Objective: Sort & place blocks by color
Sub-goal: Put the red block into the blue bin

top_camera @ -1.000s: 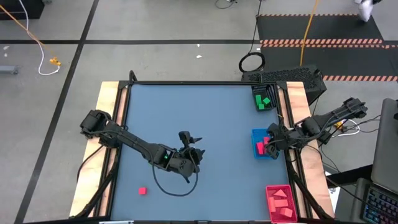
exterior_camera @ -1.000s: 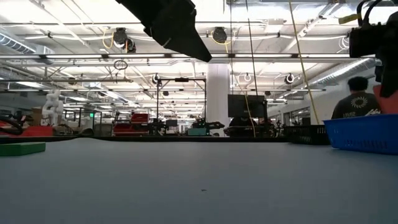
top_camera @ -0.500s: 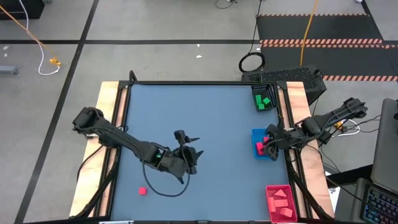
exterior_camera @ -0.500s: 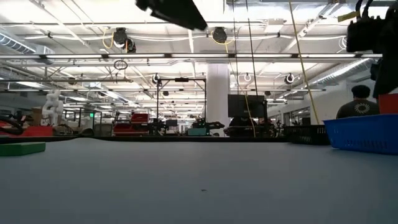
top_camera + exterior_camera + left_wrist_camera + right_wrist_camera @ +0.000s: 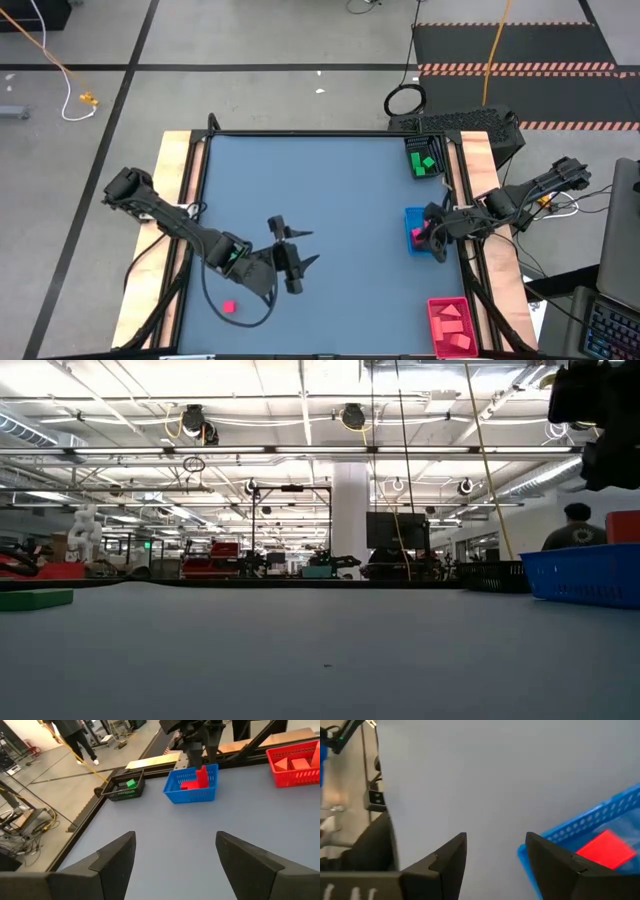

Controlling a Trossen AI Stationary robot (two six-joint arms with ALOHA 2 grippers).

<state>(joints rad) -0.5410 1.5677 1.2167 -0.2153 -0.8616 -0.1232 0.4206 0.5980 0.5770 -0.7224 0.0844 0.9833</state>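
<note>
My left gripper hangs open over the bare middle of the table, holding nothing; its fingers frame empty tabletop. One red block lies alone on the table near the near edge, to the left of that gripper. My right gripper is open above the blue tray, which holds red blocks, one of them standing tall. Green blocks sit in the black tray. Salmon-pink pieces fill the red tray.
The three trays line the table's right edge: black at the far end, blue in the middle, red at the near corner. A raised dark rim runs round the table. People stand in the room beyond.
My left gripper has drawn back toward the table's near left, closer to the lone red block, and has risen out of the low view. My right gripper has lifted a little above the blue tray, and the tall red block has stayed standing in it.
</note>
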